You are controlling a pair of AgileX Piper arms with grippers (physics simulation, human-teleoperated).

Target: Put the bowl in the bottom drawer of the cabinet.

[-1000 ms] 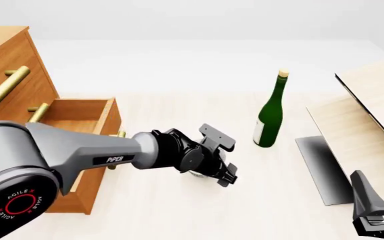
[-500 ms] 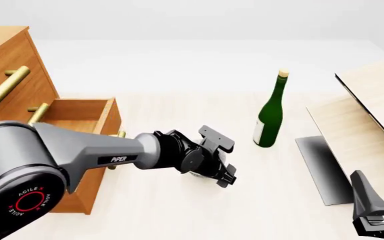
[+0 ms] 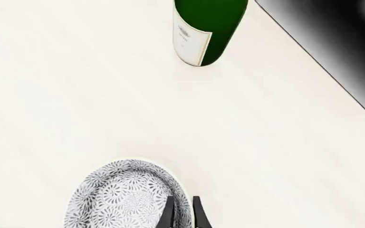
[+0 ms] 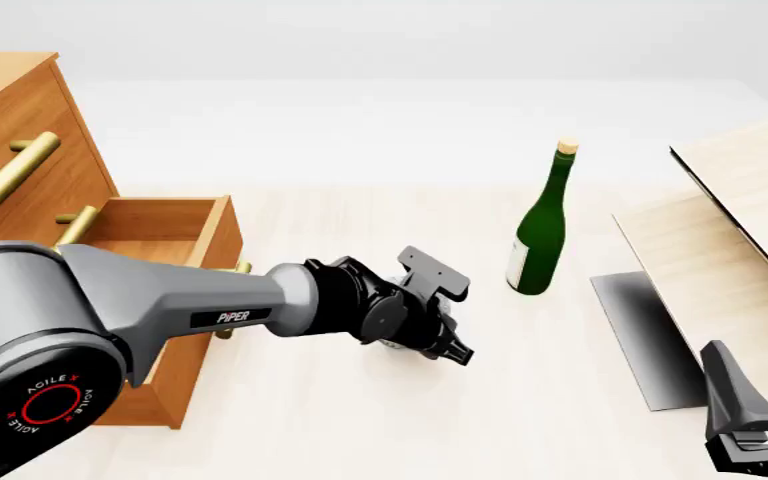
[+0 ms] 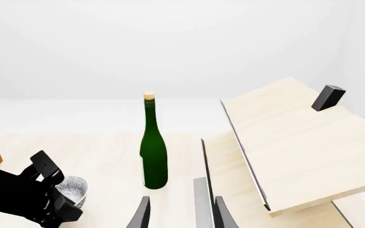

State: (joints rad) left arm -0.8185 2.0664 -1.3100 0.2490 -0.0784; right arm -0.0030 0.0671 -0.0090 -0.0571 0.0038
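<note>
Pale desk under flat white light carries everything, and the cabinet stands at its far left. Take the cabinet as your landmark. Its bottom drawer is pulled out toward the right, with its box open on top. To the right of the drawer front your left tool is down at the bowl. The fingers are pinched nearly together over the bowl's rim, one inside and one outside. That reads as a rim grip.

Lift straight up until the bowl clears the drawer front, then carry it toward the cabinet. Keep it level and lower it into the open box. A thin rim pinch could let it swing.

Further right stands a green bottle, near the bowl. Beyond it lie pale boards. Your right tool waits there with its fingers parted on nothing.

In the front view the wrist hides the bowl almost wholly, so actual contact at the rim is hard to confirm. The drawer's floor is partly in sight, the arm covering the rest.
</note>
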